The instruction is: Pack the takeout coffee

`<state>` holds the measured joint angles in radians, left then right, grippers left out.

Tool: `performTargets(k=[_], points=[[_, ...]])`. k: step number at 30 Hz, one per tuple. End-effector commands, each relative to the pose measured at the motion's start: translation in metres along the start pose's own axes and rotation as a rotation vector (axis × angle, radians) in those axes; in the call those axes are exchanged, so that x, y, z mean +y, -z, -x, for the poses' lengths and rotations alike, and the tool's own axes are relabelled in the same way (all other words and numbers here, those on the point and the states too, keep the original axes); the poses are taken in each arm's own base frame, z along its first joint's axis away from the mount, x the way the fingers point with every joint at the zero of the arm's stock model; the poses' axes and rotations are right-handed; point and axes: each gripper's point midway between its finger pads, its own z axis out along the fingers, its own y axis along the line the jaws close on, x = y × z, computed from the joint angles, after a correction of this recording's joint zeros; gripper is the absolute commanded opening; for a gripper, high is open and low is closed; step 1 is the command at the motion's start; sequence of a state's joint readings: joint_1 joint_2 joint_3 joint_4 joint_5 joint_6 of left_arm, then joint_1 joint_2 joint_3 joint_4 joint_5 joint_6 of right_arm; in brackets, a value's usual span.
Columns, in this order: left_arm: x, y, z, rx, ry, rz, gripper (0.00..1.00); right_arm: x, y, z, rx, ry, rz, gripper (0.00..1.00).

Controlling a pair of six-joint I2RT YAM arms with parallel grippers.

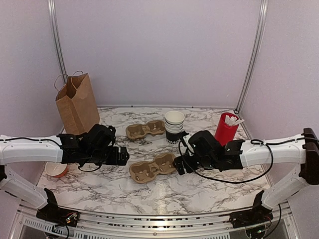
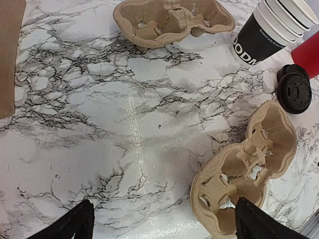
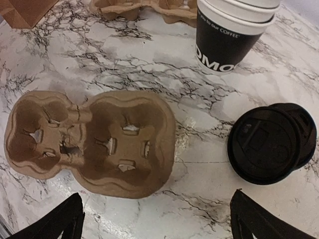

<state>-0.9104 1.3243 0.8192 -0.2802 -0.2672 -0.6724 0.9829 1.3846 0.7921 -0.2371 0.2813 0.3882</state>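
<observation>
Both pincers hang low over the middle of the bench [image 1: 209, 194], facing each other across the near cup carrier [image 1: 152, 168]. The left pincer [image 2: 163, 221] is spread wide with nothing between its fingers, and the right pincer [image 3: 157, 219] is just as wide and just as empty.

No takeout coffee with its lid on shows in any view. The nearest match is the stack of cups [image 3: 234, 35], black with white lettering, toward the far edge near its middle. Two black lids [image 3: 271, 142] lie overlapping on the marble just beside it, on the side nearer the right pincer.

The near carrier lies flat with its wells up, apparently to take a cup from above. A second carrier [image 1: 144, 130] sits by the far edge, left of the stack. The paper bag [image 1: 77, 104] stands upright and open-mouthed in the far left corner, ready for loading. The red cup [image 1: 227, 128] with white packets stands toward the far right corner.

Packing looks hardly begun. The right pincer, with the lids close under it, seems best placed to take one.
</observation>
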Motion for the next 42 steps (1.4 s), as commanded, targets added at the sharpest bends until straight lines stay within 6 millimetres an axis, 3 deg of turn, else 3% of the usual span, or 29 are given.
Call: performTargets(k=[1, 8, 15, 19, 26, 29, 33, 42], points=[[0.016, 0.016, 0.003, -0.048, 0.097, 0.044, 0.99, 0.044, -0.004, 0.019, 0.026, 0.052, 0.073, 1.00], [0.033, 0.023, 0.014, -0.094, 0.097, 0.104, 0.99, 0.098, -0.039, 0.022, 0.145, 0.110, 0.051, 0.97], [0.045, 0.043, 0.058, -0.183, 0.168, 0.059, 0.99, 0.117, -0.080, -0.003, 0.304, 0.095, -0.038, 0.91], [0.042, 0.051, 0.079, -0.213, 0.129, 0.029, 0.99, 0.118, -0.089, -0.012, 0.340, 0.067, -0.086, 0.89], [0.038, 0.059, 0.094, -0.243, 0.090, 0.011, 0.99, 0.114, -0.094, 0.004, 0.299, 0.082, -0.141, 0.88], [0.038, 0.064, 0.100, -0.264, 0.087, 0.015, 0.99, 0.117, -0.103, 0.002, 0.314, 0.092, -0.096, 0.88], [0.039, 0.078, 0.113, -0.315, 0.086, 0.024, 0.99, 0.126, -0.104, 0.003, 0.326, 0.144, 0.010, 0.84], [0.032, 0.116, 0.148, -0.426, 0.126, 0.007, 0.99, 0.112, -0.108, -0.017, 0.397, 0.274, 0.056, 0.74]])
